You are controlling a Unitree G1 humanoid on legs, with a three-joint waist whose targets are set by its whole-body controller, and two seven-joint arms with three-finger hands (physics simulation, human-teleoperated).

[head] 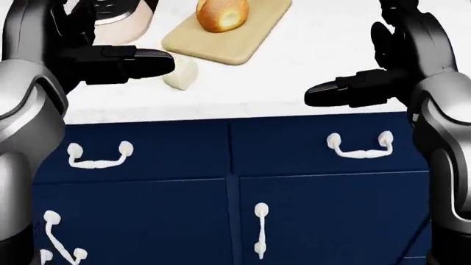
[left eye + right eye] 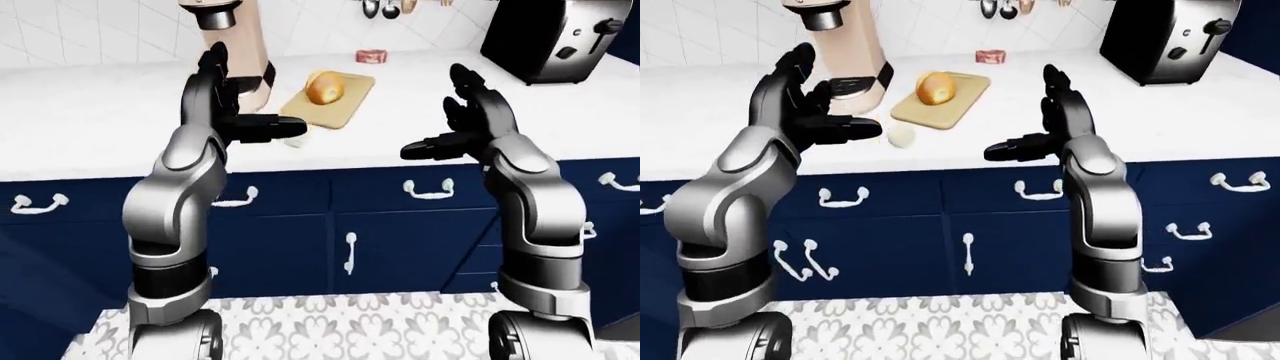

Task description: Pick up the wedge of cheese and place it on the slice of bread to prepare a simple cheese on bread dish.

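The pale cheese wedge (image 1: 181,73) lies on the white counter (image 1: 309,61) just off the lower left corner of a wooden cutting board (image 1: 247,41). A round golden piece of bread (image 1: 222,15) rests on that board. My left hand (image 2: 830,112) hovers open at the counter's edge, its thumb pointing at the cheese from the left without touching it. My right hand (image 2: 1032,124) is open too, held above the counter edge to the right of the board. Neither hand holds anything.
A beige coffee machine (image 2: 835,45) stands left of the board, a black toaster (image 2: 1165,37) at the right, and a small red item (image 2: 990,55) near the wall. Blue drawers with white handles (image 1: 358,148) run below the counter. Patterned flooring (image 2: 930,322) lies underfoot.
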